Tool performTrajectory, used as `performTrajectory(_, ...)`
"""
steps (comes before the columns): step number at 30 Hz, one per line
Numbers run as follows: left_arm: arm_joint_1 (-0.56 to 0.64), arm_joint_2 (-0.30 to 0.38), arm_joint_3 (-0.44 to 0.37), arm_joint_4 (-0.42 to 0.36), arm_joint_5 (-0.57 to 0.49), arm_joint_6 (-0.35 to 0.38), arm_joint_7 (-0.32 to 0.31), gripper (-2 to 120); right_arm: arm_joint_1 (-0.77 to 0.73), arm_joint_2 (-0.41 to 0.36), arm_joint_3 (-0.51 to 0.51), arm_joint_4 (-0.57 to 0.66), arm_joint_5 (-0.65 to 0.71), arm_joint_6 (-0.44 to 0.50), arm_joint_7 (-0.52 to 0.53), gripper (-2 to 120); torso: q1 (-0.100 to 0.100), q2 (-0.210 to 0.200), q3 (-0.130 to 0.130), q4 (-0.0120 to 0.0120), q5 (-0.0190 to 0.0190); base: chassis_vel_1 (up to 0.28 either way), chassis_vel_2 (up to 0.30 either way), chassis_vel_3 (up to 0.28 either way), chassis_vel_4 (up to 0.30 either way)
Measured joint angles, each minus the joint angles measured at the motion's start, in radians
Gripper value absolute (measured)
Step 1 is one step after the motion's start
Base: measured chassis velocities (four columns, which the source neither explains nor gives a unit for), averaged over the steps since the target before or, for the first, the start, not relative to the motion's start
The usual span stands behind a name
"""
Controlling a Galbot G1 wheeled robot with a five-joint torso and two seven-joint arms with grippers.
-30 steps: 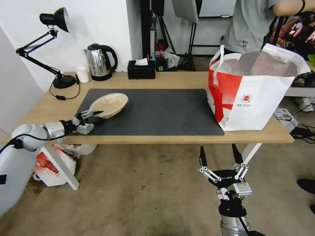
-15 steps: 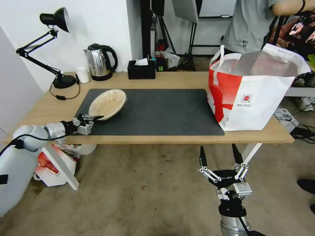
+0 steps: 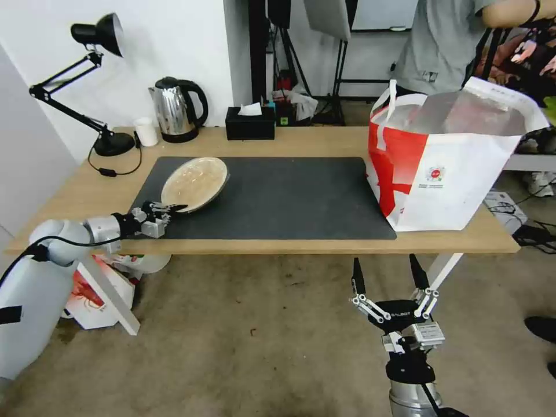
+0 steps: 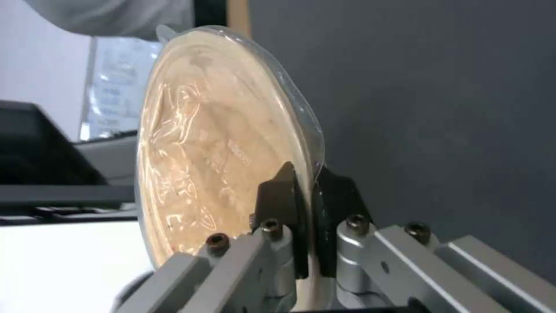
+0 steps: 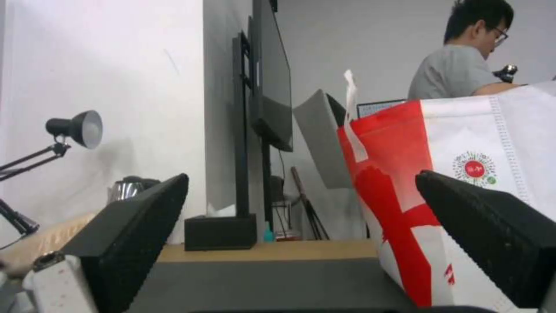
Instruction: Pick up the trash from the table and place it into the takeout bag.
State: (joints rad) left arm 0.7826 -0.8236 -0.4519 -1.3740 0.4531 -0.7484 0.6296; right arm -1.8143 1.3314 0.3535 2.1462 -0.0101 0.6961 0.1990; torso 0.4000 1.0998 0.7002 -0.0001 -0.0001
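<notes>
Below the table's front edge, the right gripper (image 3: 385, 275) hangs idle over the floor, black fingers spread apart. At the mat's front left corner, the left gripper (image 3: 168, 208) is clamped on the near rim of the shallow beige bowl (image 3: 194, 183); its fingertips hide that bit of rim. The glossy oval bowl now stands more steeply on edge than a second ago. The dark grey mat (image 3: 289, 197) is matte. At the table's (image 3: 324, 142) right end stands the boxy takeout bag (image 3: 449, 168), foil-lined, contents unclear.

Beige bowl (image 3: 194, 183) tilted over mat (image 3: 289, 197)
</notes>
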Motion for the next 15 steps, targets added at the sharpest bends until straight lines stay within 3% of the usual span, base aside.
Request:
performTrajectory(4,0.000,0.000,-0.001,-0.003,-0.002,0.000,0.000,1,0.000,0.000,0.000,0.000,0.000,0.000,0.000,100,0.000,0.000,0.000,0.0000,0.0000,0.000,0.000,0.000,0.000)
performTrajectory(6,-0.001,0.019,-0.012,-0.115,-0.098,-0.005,0.019,1,0.000,0.000,0.000,0.000,0.000,0.000,0.000,100,0.000,0.000,0.000,0.0000,0.0002,0.000,0.000,0.000,0.000)
performTrajectory(15,0.000,0.054,0.005,-0.242,-0.217,0.031,0.022,1,0.000,0.000,0.000,0.000,0.000,0.000,0.000,100,0.000,0.000,0.000,0.0000,0.0002,0.000,0.000,0.000,0.000)
